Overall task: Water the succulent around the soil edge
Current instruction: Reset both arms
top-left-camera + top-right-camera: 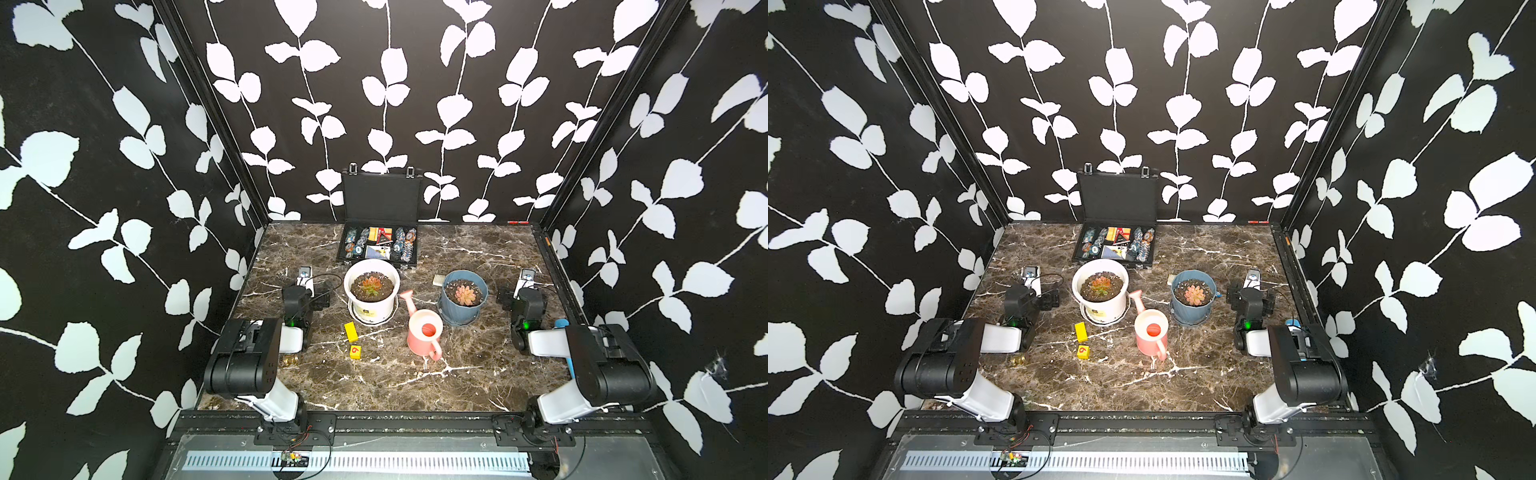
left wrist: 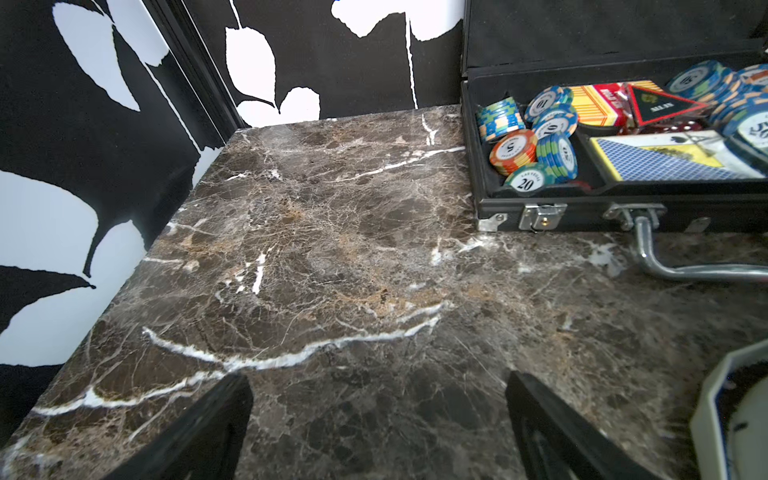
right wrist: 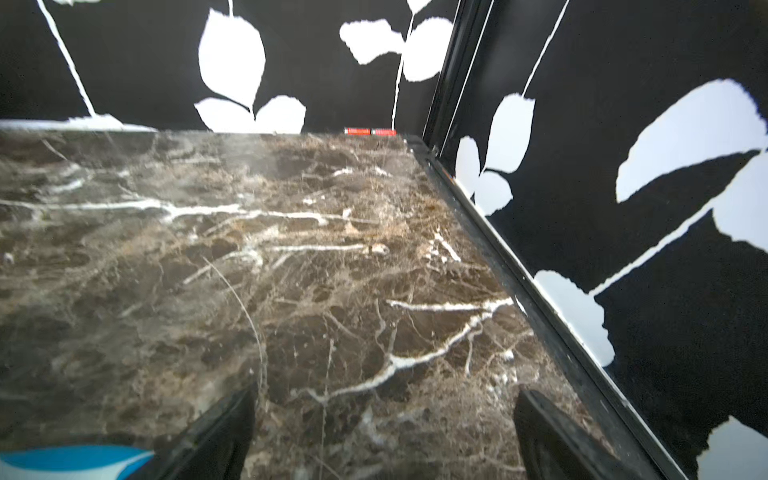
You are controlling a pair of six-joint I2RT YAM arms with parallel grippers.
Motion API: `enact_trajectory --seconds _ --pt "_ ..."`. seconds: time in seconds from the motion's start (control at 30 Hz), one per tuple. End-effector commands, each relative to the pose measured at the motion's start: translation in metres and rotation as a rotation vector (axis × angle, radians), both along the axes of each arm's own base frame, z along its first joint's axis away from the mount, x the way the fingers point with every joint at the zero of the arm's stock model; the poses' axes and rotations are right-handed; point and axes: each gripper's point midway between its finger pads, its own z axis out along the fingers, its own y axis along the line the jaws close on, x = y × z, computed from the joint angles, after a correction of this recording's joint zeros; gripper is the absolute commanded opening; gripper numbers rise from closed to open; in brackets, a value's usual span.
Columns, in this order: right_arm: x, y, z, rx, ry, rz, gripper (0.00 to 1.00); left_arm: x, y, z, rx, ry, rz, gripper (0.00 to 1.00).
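The succulent (image 1: pixel 371 285) (image 1: pixel 1100 284), an orange-red and green rosette, stands in a white pot (image 1: pixel 370 309) left of the table's middle. The soil edge (image 1: pixel 358 292) is a dark gritty ring inside the white rim. A pink watering can (image 1: pixel 424 332) (image 1: pixel 1152 332) stands upright just right of the pot, spout toward it, untouched. My left gripper (image 1: pixel 305 291) (image 2: pixel 380 380) sits left of the pot, open over bare marble. My right gripper (image 1: pixel 524 293) (image 3: pixel 386 392) sits near the right edge, open and holding nothing.
A blue-grey pot (image 1: pixel 464 309) with a pale pink rosette stands right of the can. An open case of poker chips (image 1: pixel 380 245) (image 2: pixel 540 199) lies behind the white pot. Two yellow blocks (image 1: pixel 351 331) lie in front of it. Patterned walls close three sides.
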Motion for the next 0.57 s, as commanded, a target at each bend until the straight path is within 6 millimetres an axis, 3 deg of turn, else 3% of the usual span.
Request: enact_trajectory --seconds 0.0,0.53 --pt "-0.0014 -0.0007 0.0039 0.002 -0.01 -0.011 0.99 0.0014 -0.0029 0.0077 0.027 -0.017 -0.004 0.99" --pt "-0.0003 0.0022 0.0042 -0.011 -0.006 -0.004 0.99 0.002 -0.0017 0.0077 0.028 -0.018 0.004 0.99"
